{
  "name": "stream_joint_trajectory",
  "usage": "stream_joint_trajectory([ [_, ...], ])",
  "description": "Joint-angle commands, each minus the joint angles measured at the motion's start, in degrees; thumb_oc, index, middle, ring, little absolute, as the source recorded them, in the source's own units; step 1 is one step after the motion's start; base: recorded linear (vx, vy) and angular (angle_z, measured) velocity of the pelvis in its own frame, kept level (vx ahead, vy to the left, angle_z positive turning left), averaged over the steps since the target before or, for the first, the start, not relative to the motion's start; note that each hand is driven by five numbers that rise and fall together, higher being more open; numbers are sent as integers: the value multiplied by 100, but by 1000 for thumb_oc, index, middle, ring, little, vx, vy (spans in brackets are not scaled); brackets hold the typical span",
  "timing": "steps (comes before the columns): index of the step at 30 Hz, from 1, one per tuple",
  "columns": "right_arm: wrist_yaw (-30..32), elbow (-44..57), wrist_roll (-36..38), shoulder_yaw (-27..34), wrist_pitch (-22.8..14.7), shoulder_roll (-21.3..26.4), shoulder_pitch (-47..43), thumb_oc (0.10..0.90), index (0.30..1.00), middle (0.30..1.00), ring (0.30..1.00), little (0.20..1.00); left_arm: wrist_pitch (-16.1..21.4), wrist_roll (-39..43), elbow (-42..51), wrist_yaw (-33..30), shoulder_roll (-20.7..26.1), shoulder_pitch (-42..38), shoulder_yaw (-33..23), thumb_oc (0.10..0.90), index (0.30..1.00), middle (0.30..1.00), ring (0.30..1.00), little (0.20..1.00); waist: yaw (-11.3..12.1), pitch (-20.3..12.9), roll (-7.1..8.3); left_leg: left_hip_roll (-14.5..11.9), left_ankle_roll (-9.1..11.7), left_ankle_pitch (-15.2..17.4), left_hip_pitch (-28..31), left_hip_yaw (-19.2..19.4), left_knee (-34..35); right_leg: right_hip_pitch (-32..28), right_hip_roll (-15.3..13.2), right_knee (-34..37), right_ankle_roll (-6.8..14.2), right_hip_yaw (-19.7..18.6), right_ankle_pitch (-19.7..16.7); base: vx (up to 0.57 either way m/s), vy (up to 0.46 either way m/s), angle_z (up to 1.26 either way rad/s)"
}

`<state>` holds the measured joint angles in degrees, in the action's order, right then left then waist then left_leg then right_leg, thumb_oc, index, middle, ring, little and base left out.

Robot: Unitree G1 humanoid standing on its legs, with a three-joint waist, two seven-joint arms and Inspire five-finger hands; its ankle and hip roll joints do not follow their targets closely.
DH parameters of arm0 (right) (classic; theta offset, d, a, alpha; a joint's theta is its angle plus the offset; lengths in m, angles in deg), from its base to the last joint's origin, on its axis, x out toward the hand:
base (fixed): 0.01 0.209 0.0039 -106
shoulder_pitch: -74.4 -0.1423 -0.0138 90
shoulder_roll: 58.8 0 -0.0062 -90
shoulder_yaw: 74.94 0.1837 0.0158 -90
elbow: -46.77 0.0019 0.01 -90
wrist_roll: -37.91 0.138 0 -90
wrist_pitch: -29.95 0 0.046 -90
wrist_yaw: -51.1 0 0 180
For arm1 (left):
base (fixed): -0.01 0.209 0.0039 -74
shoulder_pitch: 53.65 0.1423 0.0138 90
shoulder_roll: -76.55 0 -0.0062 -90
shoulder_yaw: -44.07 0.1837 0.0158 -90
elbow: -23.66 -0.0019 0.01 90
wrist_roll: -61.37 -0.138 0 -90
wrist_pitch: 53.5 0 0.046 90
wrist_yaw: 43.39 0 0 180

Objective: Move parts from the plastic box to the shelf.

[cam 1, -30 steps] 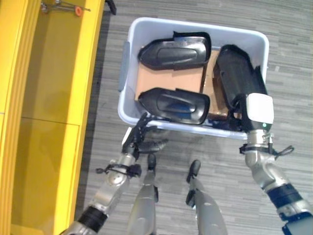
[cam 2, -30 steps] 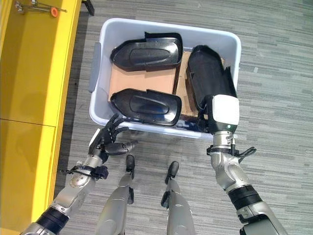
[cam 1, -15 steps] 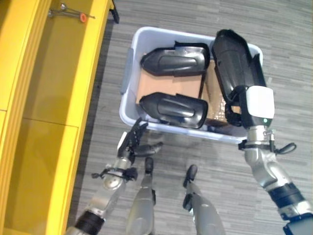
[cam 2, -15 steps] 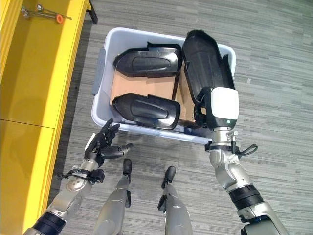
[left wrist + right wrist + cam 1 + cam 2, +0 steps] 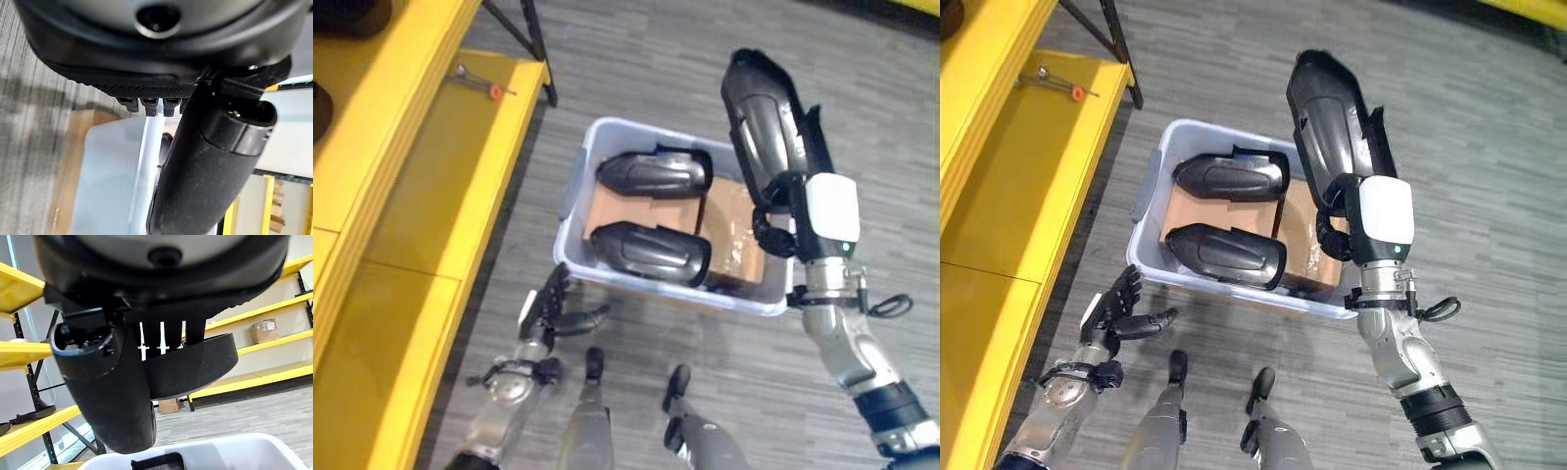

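Note:
A pale blue plastic box [image 5: 576, 188] stands on the floor with two black moulded parts in it, one at the far side [image 5: 651, 173] and one at the near side [image 5: 648, 254]. My right hand [image 5: 773, 223] is shut on the near end of a third long black part [image 5: 767, 117], held about level, pointing forward, above the box's right end. In the right wrist view the fingers and thumb [image 5: 110, 396] curl round that part [image 5: 193, 364]. My left hand [image 5: 548, 311] hangs open, fingers spread, just in front of the box's near left corner and holds nothing.
A yellow shelf [image 5: 421, 186] runs along the left, with a small red-tipped tool [image 5: 481, 82] on it and a black frame leg [image 5: 534, 41] at its far end. Brown cardboard [image 5: 619, 209] lines the box floor. Grey floor lies to the right of the box.
My right hand has lifted the long black part up out of the box. The left hand has drawn back from the box's rim. The whole view has shifted.

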<state>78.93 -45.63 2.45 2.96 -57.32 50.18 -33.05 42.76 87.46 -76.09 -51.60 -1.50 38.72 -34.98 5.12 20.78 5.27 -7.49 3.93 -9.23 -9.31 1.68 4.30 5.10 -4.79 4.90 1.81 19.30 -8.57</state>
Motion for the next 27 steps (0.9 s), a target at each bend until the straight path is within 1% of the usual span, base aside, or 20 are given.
stream_joint_trajectory([
  [1,298,373,81,138,-384,176,-273,400,300,300,300,300,383,-227,85,51,68,77,161,900,1000,1000,1000,1000,153,-1159,-101,-605,163,321,378,-110,70,-167,-418,-437,639,-6,647,38,-94,-5],
  [2,226,375,118,50,-445,149,-331,400,300,300,300,300,374,-218,81,59,49,214,68,900,1000,1000,1000,1000,176,-1254,-125,-700,206,303,445,-121,70,-246,-332,-464,602,11,741,25,-100,-3],
  [5,106,311,199,-170,-542,107,-532,400,300,300,300,300,377,-200,61,53,7,389,-23,900,1000,1000,1000,1000,240,-1353,-160,-851,262,228,523,-130,70,-350,-158,-515,509,-12,920,24,-119,-3],
  [10,29,168,330,-612,-678,-1,-1082,400,300,300,300,300,398,-152,85,9,-89,551,-153,900,1000,1000,1000,1000,390,-1400,-257,-1079,385,-37,502,-274,70,-400,121,-545,336,8,1084,-16,-117,-1],
  [13,32,98,385,-798,-710,-65,-1338,400,300,300,300,300,415,-131,67,-40,-156,574,-152,900,1000,1000,1000,1000,500,-1377,-314,-1088,471,-272,309,-430,70,-364,193,-534,274,111,1100,-66,-65,0],
  [15,52,110,408,-819,-710,-51,-1388,400,300,300,300,300,447,-117,41,-87,-202,503,-109,900,1000,1000,1000,1000,558,-1324,-368,-984,552,-452,99,-604,70,-342,171,-532,259,282,1103,-76,-9,35],
  [16,79,124,413,-789,-707,-17,-1375,400,300,300,300,300,457,-117,25,-107,-221,442,-69,900,1000,1000,1000,1000,557,-1307,-382,-923,579,-528,-49,-656,70,-317,126,-545,265,420,1091,-70,13,64],
  [17,80,123,413,-780,-708,-9,-1377,400,300,300,300,300,458,-118,23,-109,-223,429,-60,900,1000,1000,1000,1000,524,-1322,-386,-904,569,-570,-108,-704,70,-291,116,-539,266,464,1065,-93,45,64],
  [18,149,134,384,-641,-640,137,-1275,400,300,300,300,300,447,-111,-26,-157,-305,279,8,900,1000,1000,1000,1000,361,-1304,-388,-962,484,-564,-278,7,70,-276,-56,-575,254,863,1098,-55,71,123],
  [19,188,114,368,-552,-553,204,-1159,400,300,300,300,300,434,-135,-95,-195,-364,142,39,900,1000,1000,1000,1000,149,-1313,-378,-1165,460,-485,-93,902,55,-336,-187,-556,306,1079,1102,-37,68,167],
  [20,188,120,368,-551,-549,209,-1158,400,300,300,300,300,435,-138,-104,-198,-370,132,42,900,1000,1000,1000,1000,165,-1296,-374,-1158,455,-474,-64,928,56,-351,-196,-552,314,1063,1098,-19,61,207],
  [21,212,138,391,-499,-514,224,-1065,400,300,300,300,300,438,-126,-138,-204,-383,73,43,900,1000,1000,1000,1000,122,-1292,-359,-1225,440,-407,109,1269,0,-368,-270,-554,311,1173,1057,-43,59,149],
  [22,227,163,374,-456,-491,244,-970,400,300,300,300,300,445,-128,-139,-192,-388,32,41,900,1000,1000,1000,1000,118,-1278,-345,-1255,436,-306,210,1345,-201,-380,-329,-555,288,1224,1032,-39,79,79],
  [23,209,218,355,-361,-483,268,-806,400,300,300,300,300,442,-134,-151,-169,-387,19,37,900,1000,1000,1000,1000,142,-1269,-335,-1232,429,-86,230,1218,-475,-447,-394,-552,300,1281,1018,4,111,27],
  [24,157,272,361,-268,-486,260,-646,400,300,300,300,300,439,-146,-125,-164,-386,15,31,900,1000,1000,1000,1000,143,-1282,-349,-1189,407,116,264,1136,-547,-505,-481,-595,322,1361,1027,49,195,26],
  [25,169,317,392,-152,-485,283,-522,400,300,300,300,300,427,-175,-104,-155,-391,8,44,900,1000,1000,1000,1000,109,-1303,-399,-1112,373,51,286,1160,-374,-573,-576,-638,388,1474,978,66,254,47],
  [26,148,365,355,-55,-449,296,-393,400,300,300,300,300,402,-192,-97,-133,-406,22,39,900,1000,1000,1000,1000,75,-1324,-421,-1010,334,85,329,1192,-271,-602,-663,-709,419,1534,959,131,481,127],
  [27,48,364,323,92,-407,243,-124,400,300,300,300,300,379,-283,-91,-81,-412,91,5,900,1000,1000,1000,1000,96,-1392,-423,-727,187,302,476,1148,-177,-747,-959,-852,561,1673,841,106,382,127],
])
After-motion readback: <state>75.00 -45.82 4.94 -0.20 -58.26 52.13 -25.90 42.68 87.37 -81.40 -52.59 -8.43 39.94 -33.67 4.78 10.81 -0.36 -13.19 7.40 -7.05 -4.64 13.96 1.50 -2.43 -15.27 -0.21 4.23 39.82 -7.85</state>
